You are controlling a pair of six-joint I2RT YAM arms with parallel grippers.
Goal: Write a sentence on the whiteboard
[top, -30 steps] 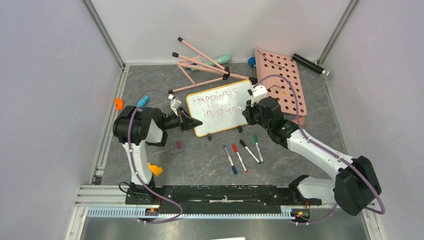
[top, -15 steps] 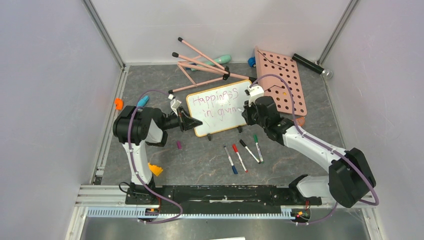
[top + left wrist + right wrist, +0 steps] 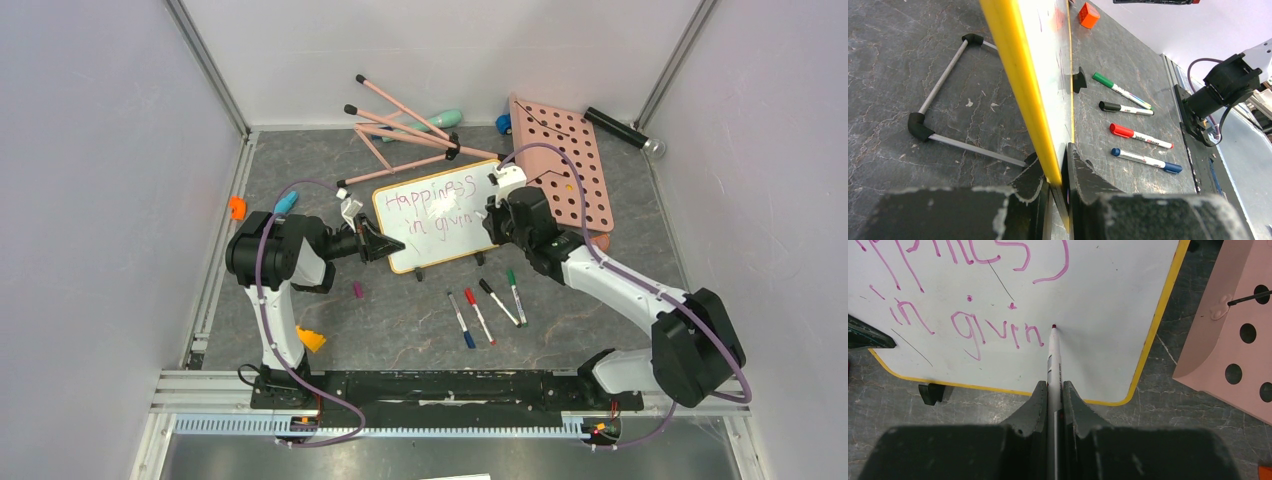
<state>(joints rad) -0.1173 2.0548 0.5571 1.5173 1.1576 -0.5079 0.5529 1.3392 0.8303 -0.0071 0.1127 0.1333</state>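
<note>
- We work on a dark grey, stone-patterned tabletop (image 3: 400, 330), boxed in by plain pale walls (image 3: 90, 180).
- The whiteboard (image 3: 440, 214) stands tilted at mid-table, its left edge clenched in our left gripper (image 3: 1056, 164).
- Our right gripper (image 3: 1052, 390) grasps a marker (image 3: 1054, 352), whose tip touches the board just after "givin" of the sentence (image 3: 988, 330).
- Four capped markers (image 3: 479, 315) lie near the board's front.
- A pink holed board (image 3: 565, 170) lies beside the whiteboard's right edge.

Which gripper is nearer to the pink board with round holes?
Right. The right gripper, holding a marker, is just beside the pink board; the left gripper clamps the left edge of the whiteboard.
</note>
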